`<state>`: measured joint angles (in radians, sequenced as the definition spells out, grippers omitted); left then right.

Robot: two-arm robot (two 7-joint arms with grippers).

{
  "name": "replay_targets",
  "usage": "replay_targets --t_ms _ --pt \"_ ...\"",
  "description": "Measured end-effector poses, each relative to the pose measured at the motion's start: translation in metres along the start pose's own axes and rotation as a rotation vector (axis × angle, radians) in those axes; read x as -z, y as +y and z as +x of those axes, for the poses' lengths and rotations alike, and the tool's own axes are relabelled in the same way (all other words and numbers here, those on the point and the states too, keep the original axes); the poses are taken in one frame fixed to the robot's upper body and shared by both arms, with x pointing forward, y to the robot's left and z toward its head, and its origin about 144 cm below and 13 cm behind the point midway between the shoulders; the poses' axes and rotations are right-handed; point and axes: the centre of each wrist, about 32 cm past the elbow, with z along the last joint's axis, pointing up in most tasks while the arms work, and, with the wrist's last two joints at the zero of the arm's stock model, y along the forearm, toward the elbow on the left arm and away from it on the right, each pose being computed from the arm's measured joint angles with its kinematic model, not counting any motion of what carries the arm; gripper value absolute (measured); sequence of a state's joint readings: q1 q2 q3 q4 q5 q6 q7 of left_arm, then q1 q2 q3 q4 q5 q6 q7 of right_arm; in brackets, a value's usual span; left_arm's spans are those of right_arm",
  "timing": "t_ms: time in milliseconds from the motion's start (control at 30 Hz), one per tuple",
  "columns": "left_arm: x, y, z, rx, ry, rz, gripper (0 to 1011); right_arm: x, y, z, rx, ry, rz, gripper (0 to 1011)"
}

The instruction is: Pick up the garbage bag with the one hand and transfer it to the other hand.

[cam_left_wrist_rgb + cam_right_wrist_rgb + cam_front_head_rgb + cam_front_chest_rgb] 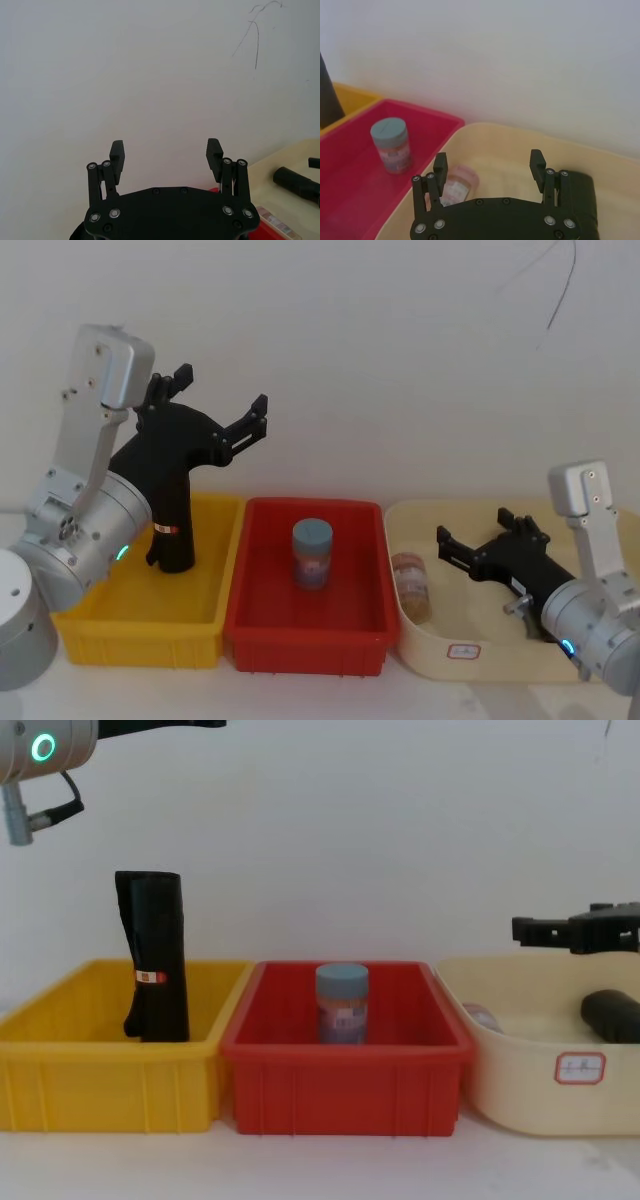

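- Black, matte and cylindrical, the garbage bag (612,1016) lies on its side in the cream tub (470,665), the rightmost of 3 bins on the desk (300,695).
- Right tool (480,537) hovers directly over the roll, fingers spread and empty, no contact visible in the chest view.
- Left tool (222,402) is raised high above the yellow bin (140,635), fingers released, holding nothing.
- Taller black roll with a red-and-white band (152,960) stands upright in the yellow bin; not the target.
- Blue-lidded jar (312,552) stands in the red bin (305,640); a second jar (411,585) lies in the cream tub beside the target.
- Handling judgement: rolled plastic film, likely light, firm as a whole but slightly yielding, with a slick surface.
- Recommended grip: across the cylinder near 1 end, leaving the other end free for the receiving tool.
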<state>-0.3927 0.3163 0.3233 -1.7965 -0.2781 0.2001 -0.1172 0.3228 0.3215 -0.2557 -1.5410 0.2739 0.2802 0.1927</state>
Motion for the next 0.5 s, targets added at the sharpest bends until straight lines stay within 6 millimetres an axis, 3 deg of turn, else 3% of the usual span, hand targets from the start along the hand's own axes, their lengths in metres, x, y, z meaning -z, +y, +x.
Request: replay_targets --t_ms 500 --pt "0.000 0.000 0.000 0.000 0.000 0.000 1001 -0.021 -0.010 -0.009 -0.025 -0.003 0.114 1001"
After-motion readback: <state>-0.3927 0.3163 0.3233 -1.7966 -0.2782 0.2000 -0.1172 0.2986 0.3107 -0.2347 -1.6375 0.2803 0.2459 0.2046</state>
